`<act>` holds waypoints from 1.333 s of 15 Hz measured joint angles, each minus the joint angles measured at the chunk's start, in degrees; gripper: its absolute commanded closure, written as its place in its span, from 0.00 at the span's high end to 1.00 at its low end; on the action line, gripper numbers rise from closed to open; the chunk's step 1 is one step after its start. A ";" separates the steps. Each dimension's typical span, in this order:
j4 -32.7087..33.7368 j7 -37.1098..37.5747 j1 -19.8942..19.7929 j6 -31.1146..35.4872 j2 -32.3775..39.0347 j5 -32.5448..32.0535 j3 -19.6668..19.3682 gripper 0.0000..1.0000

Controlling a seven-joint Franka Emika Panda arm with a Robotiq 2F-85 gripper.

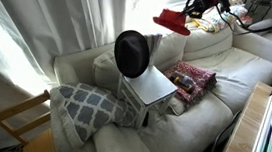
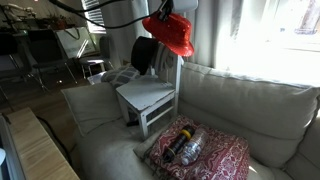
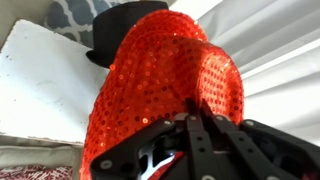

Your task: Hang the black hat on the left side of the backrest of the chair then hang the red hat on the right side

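Observation:
The black hat [image 1: 133,53] hangs on one corner post of the white chair's backrest [image 1: 151,49]; it also shows in an exterior view [image 2: 143,53] and at the top of the wrist view [image 3: 125,28]. The white chair [image 2: 146,97] stands on the sofa, its seat [image 3: 45,85] visible in the wrist view. My gripper [image 1: 185,12] is shut on the red hat [image 1: 171,24] and holds it in the air above and beside the chair. The red sequined hat [image 2: 170,34] hangs from the gripper [image 2: 172,8] and fills the wrist view [image 3: 165,95], where the jaws [image 3: 196,112] pinch its crown.
A cream sofa [image 1: 231,80] carries the chair. A red patterned cloth [image 2: 200,150] with a dark bottle-like object lies on the cushion. A grey patterned pillow [image 1: 91,104] and a natural wood chair [image 1: 16,117] are at one end. Curtains [image 1: 51,18] hang behind.

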 measured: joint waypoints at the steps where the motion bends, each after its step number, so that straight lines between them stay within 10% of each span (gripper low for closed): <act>1: 0.18 -0.01 0.01 0.00 0.62 3.13 0.01 0.01; 20: 8.80 -0.11 -0.16 -10.30 24.98 26.80 0.24 0.01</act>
